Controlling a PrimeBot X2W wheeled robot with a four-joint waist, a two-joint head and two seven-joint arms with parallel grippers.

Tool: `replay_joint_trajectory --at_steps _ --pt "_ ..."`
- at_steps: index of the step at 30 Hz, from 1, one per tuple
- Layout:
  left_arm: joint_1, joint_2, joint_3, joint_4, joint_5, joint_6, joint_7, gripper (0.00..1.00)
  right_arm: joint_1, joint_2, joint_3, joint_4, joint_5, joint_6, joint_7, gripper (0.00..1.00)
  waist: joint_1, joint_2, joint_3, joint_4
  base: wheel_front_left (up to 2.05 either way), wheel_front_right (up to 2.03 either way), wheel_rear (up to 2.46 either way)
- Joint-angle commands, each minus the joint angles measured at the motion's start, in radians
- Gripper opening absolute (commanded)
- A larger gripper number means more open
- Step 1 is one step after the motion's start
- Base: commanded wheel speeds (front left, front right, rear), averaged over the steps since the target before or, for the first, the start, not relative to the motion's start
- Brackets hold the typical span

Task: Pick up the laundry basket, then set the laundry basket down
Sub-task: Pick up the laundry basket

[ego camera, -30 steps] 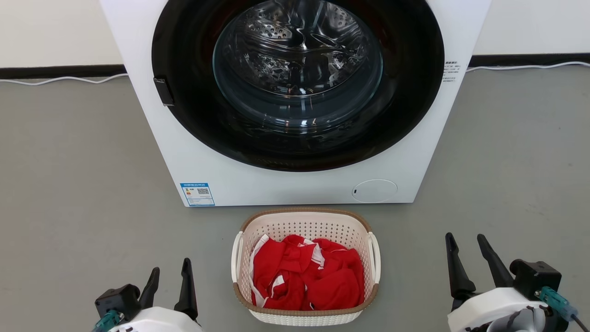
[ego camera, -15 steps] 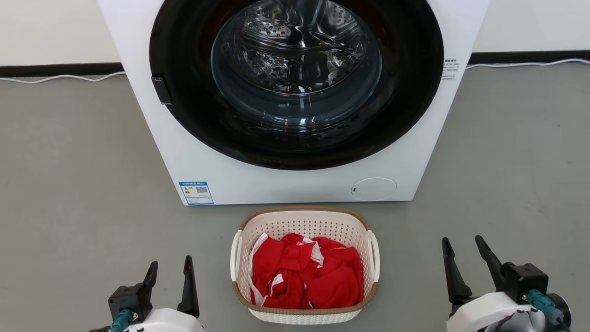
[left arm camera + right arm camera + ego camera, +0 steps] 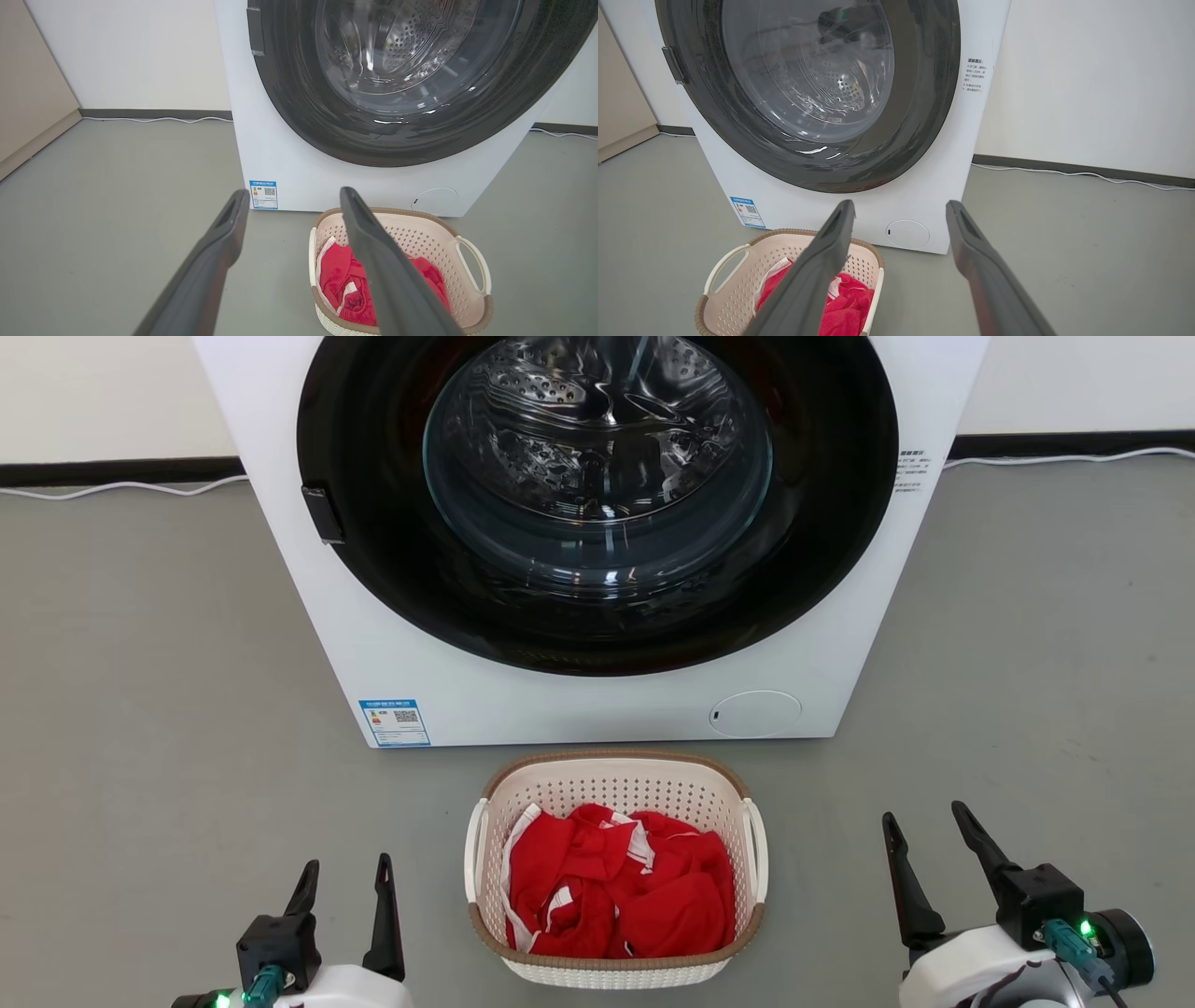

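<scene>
Laundry basket [image 3: 616,793] of red clothing [image 3: 616,896] on floor [image 3: 140,709] before washer [image 3: 579,709], my left gripper [image 3: 346,861] and right gripper [image 3: 922,811] flanking it, both released, I see neither touching it.

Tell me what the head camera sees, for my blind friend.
A cream laundry basket of red clothes sits on the grey floor before a white washer. The left gripper and right gripper, both open, flank it without touching.

You face white washer [image 3: 597,709], dark-ringed glass door [image 3: 597,476], blue label [image 3: 395,722] low on its left, round cap [image 3: 754,713] low on its right. Crumpled red-and-white cloth [image 3: 616,896] before it. White cable [image 3: 121,487] along black baseboard [image 3: 112,469], grey floor [image 3: 140,709].
</scene>
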Motion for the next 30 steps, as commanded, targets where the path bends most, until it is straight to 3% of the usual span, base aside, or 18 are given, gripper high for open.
replay_joint_trajectory --at_steps 1,16,30 --pt "-0.044 0.01 0.031 -0.021 0.003 0.007 -0.014 1.0 -0.038 -0.002 0.026 -0.017 -0.008 0.007 -0.014 1.0 0.0 0.0 0.0 0.0 0.0 0.0 0.0" --pt "-0.069 0.01 0.032 -0.016 -0.022 0.012 -0.014 1.0 -0.065 -0.003 0.024 -0.019 -0.006 0.007 -0.014 1.0 0.0 0.0 0.052 -0.011 0.0 0.0 0.0" --pt "-0.186 0.01 0.0 0.007 -0.05 0.03 -0.014 1.0 -0.202 -0.001 0.022 0.046 0.018 0.007 -0.014 1.0 0.0 0.0 0.247 -0.019 0.0 0.0 0.0"
